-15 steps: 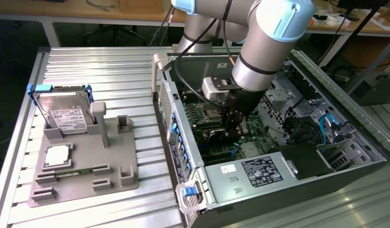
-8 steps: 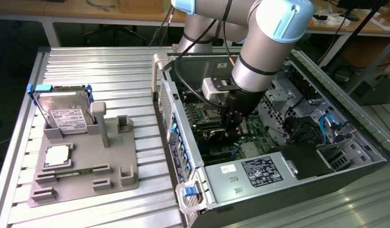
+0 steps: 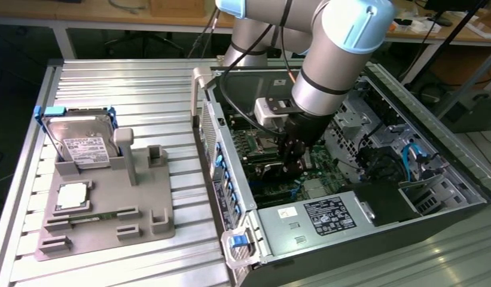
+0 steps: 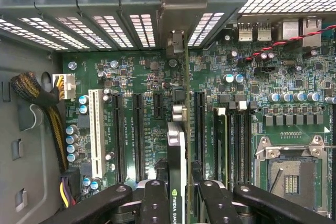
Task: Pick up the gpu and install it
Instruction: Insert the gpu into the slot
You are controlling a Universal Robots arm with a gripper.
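Observation:
My gripper (image 3: pixel 295 160) is down inside the open computer case (image 3: pixel 436 197), above the motherboard (image 3: pixel 265 149). In the wrist view its two black fingers (image 4: pixel 156 200) are shut on the gpu (image 4: pixel 177 148), which is seen edge-on with a green NVIDIA label. The thin card runs away from the fingers toward the case's rear slot openings. Its silver bracket end (image 4: pixel 175 43) sits at the perforated rear wall. The card stands over the board between two long black expansion slots (image 4: pixel 138 135). Whether its edge is seated in a slot is hidden.
A grey fixture (image 3: pixel 142 209) on the slatted table at the exterior view's left holds a silver hard drive (image 3: pixel 82 140), a processor (image 3: pixel 72 197) and a green memory stick (image 3: pixel 97 216). Inside the case are the power supply (image 3: pixel 325 216), cables (image 4: pixel 37 95) and the empty CPU socket (image 4: pixel 286 174).

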